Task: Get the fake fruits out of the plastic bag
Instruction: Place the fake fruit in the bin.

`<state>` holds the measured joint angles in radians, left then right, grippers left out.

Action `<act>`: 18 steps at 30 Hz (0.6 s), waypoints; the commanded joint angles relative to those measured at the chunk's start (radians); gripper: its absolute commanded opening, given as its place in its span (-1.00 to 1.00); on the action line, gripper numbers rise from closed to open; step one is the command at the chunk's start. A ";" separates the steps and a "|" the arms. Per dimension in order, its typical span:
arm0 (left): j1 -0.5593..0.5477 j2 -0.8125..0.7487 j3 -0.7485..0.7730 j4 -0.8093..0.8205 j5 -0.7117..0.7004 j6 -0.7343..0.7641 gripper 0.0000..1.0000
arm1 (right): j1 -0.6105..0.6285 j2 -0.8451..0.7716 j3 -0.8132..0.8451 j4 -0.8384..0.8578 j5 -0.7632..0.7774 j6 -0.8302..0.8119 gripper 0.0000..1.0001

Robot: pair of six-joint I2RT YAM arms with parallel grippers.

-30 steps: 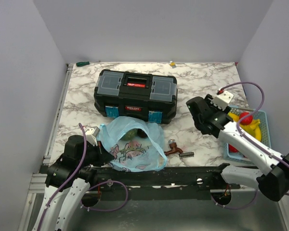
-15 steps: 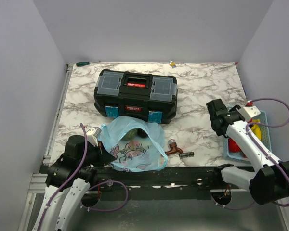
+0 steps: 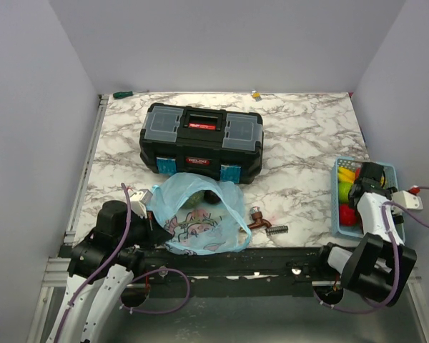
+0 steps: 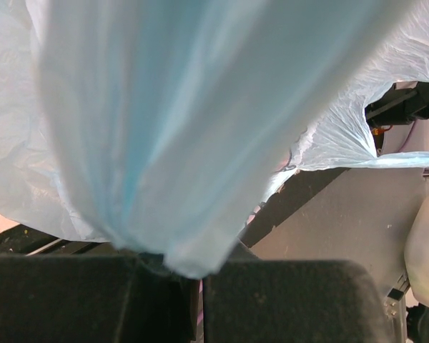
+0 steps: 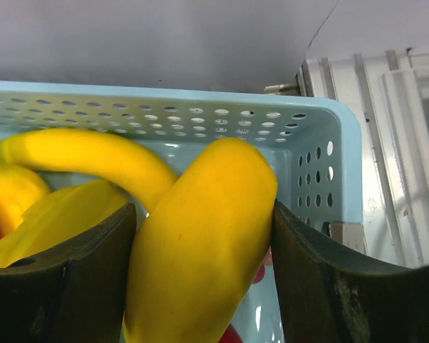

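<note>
Fingers of the left gripper are nipped together at the front left of the table. A fold of the plastic bag runs down into the thin slit between them, so that hand is clamped on the bag's left edge.

The bag itself lies crumpled near the front edge, light blue and see-through, with its pink cartoon print facing up. Its mouth gapes toward the front, and a green fruit shows inside the opening.

Just behind the bag stands a black toolbox, lid down, with a red label on its handle. A green-handled screwdriver lies far back at the left corner.

Right of the bag, on bare marble, a small brown part lies beside a short spring.

Further right, by the table's edge, sits a light-blue perforated basket with yellow, green and red pieces in it. The right gripper is down inside this basket. From its wrist camera, the two dark fingers sit against either side of a plump yellow fruit, gripping it. A banana curves behind that fruit along the basket's back wall, and a bit of red shows underneath.
</note>
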<state>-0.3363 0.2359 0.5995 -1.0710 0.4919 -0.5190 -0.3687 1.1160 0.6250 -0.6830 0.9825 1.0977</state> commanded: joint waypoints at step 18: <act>-0.009 0.017 -0.006 0.016 0.031 0.019 -1.00 | -0.087 -0.028 -0.055 0.190 -0.209 -0.128 0.66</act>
<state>-0.3424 0.2405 0.5991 -1.0710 0.4923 -0.5190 -0.4538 1.1267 0.5961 -0.5217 0.8371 0.9848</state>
